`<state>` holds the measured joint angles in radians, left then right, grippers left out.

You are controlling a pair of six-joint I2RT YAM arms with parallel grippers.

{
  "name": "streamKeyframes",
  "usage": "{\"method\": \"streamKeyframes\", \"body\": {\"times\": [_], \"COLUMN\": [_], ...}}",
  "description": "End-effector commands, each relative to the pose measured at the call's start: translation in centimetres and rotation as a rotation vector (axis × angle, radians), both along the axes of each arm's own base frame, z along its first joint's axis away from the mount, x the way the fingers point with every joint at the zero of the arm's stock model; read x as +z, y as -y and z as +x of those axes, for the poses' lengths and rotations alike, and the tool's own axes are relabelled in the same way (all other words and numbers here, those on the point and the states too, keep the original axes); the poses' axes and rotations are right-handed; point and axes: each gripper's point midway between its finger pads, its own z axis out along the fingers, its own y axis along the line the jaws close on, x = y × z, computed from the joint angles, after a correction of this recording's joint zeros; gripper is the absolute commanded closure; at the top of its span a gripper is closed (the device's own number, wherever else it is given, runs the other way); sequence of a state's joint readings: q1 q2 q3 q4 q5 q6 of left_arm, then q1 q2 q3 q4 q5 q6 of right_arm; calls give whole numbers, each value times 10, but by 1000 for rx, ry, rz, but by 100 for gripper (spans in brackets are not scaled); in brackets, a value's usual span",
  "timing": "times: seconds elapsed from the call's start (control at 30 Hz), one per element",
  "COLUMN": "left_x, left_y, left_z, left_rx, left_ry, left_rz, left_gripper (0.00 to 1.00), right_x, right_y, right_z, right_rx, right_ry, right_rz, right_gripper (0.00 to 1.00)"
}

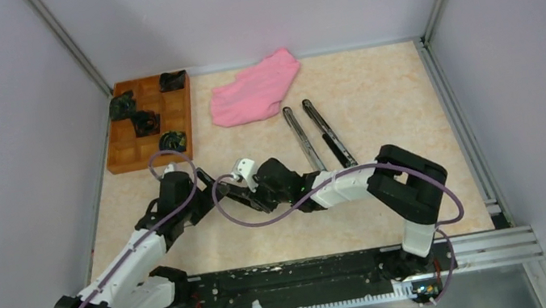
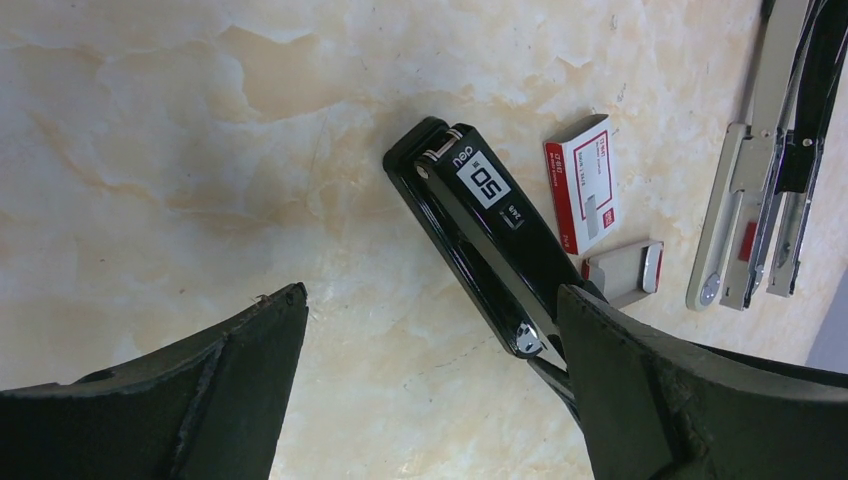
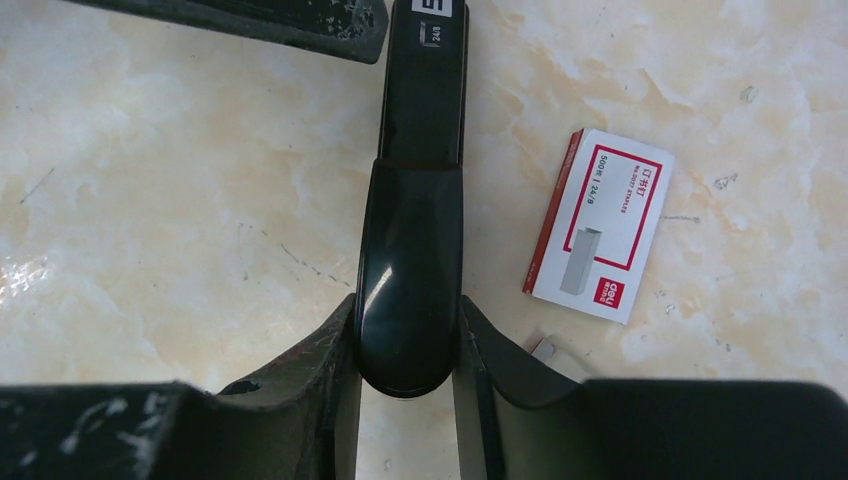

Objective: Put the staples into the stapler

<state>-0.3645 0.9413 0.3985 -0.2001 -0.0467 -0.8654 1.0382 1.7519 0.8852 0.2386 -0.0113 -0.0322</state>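
Note:
A black stapler lies flat on the marbled table. My right gripper is shut on its rounded rear end, one finger pressed against each side. My left gripper stands wide open over the table, and the stapler's other end lies just inside its right finger. The staples, a small silvery-grey block, lie beside the stapler. Only a corner of the staples peeks past my right finger. In the top view both grippers meet at mid-table and hide the stapler.
A red-and-white staple box lies beside the stapler, near the staples. Two long-reach staplers lie further back. A pink cloth and a wooden compartment tray holding black clips sit at the back left.

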Motion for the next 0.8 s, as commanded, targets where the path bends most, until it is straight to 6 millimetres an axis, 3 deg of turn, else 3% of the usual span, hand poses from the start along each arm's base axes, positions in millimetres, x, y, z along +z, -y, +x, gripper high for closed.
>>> {"method": "streamKeyframes", "body": {"times": [0.0,0.13,0.33,0.77], "left_x": [13,13,15,11], "left_y": [4,5,7,7], "left_z": [7,7,8,7], "left_rx": [-1,-2,-5,0], "left_ry": [14,9,6,-17], "left_rz": [-25,-26,-34,-34], "left_gripper": [1,1,1,1], "right_x": [-3,-22,-53,-84], "right_y": [0,9,28,52], "right_z": [3,-2,-9,-14], "right_rx": [-18,-47,-120,-244], "right_ry": [9,4,-20,-53], "right_rz": [4,-60,-159,-295], "right_gripper": [87,100,100,100]}}
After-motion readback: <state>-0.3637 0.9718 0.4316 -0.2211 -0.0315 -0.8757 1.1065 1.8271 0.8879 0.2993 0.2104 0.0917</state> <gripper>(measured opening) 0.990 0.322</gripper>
